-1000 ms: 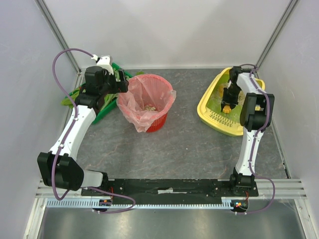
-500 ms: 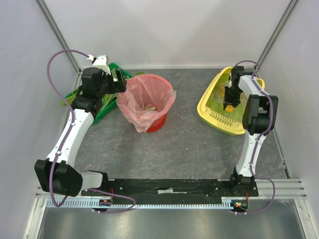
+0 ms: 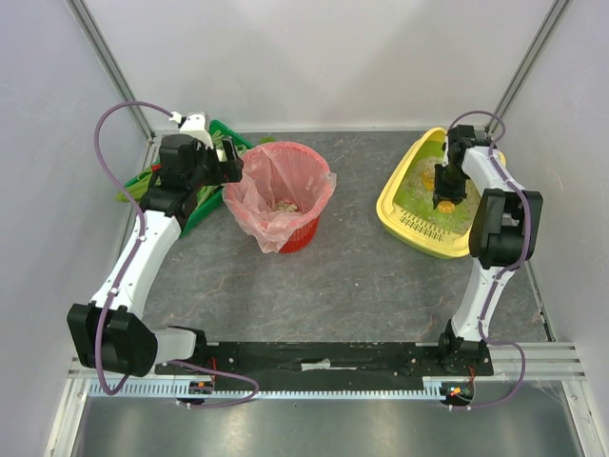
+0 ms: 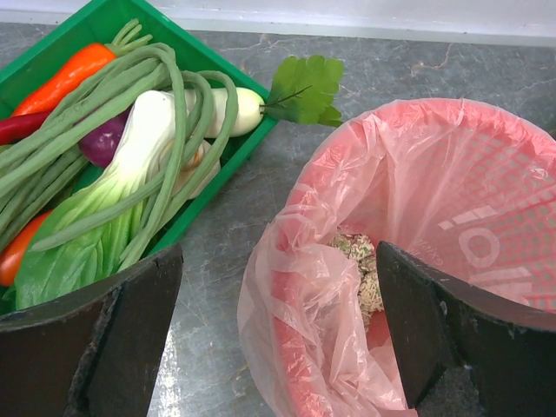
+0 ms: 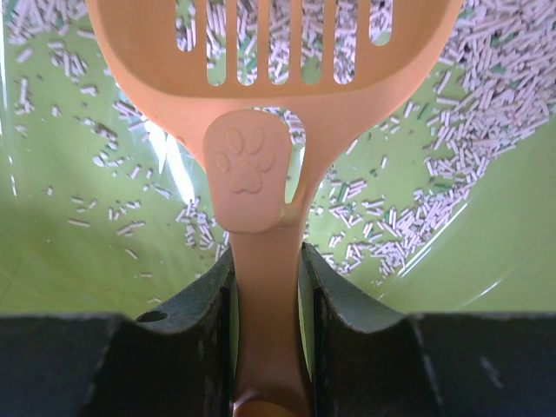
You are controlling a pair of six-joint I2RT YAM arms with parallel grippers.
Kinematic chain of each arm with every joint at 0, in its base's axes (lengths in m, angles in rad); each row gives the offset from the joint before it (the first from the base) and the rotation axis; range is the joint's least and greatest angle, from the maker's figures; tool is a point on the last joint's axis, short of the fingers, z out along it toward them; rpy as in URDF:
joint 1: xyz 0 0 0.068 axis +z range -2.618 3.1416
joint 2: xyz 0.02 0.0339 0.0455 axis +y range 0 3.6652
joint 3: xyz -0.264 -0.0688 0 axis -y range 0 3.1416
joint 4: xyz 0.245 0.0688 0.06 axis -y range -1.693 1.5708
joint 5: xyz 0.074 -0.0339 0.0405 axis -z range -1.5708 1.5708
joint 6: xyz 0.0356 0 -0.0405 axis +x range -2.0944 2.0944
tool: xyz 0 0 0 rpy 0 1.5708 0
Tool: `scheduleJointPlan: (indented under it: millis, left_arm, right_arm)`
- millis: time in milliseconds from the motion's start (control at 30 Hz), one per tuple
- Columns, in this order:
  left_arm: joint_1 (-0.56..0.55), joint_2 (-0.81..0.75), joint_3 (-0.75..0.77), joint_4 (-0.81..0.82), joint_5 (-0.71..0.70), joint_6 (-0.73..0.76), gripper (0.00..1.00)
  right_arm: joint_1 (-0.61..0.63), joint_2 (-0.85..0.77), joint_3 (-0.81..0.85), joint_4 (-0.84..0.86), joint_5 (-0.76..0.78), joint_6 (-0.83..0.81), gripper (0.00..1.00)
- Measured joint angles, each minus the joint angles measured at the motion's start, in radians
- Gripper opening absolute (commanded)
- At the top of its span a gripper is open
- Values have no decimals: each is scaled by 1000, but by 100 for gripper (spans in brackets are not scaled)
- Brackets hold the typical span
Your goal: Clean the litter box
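The yellow litter box (image 3: 391,203) lies at the back right, lime-green inside (image 5: 69,261), with pale litter pellets (image 5: 508,95) scattered and heaped toward one side. My right gripper (image 3: 444,197) hangs inside it, shut (image 5: 266,287) on the handle of an orange slotted scoop (image 5: 278,87) with a paw print. The scoop's head points down at the litter. My left gripper (image 3: 231,162) is open (image 4: 278,334) over the left rim of the red basket (image 3: 306,233), with nothing between its fingers.
A pink bag (image 4: 452,191) lines the red basket, and a clump of litter (image 4: 365,274) lies at its bottom. A green tray (image 4: 117,17) of vegetables sits at the back left against the wall. White walls close in on three sides.
My right gripper has carried the scoop a little to the right and back inside the litter box. The left gripper has shifted slightly by the basket's rim and stays open.
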Motion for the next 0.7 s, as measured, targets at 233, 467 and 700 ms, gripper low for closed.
scheduleJointPlan:
  millis: [233,467,700]
  left_arm:
    - [0,-6,-10,6,1,-2,98]
    - [0,-27,-24,5,6,-2,97]
    - [0,-47,-45,5,14,-20,97]
  right_arm:
    - [0,-71,-86,26,7,-14,0]
    - [-1,-203,-210,99,14,-23,0]
    - [-1,-376,-362,162,-5,-23,0]
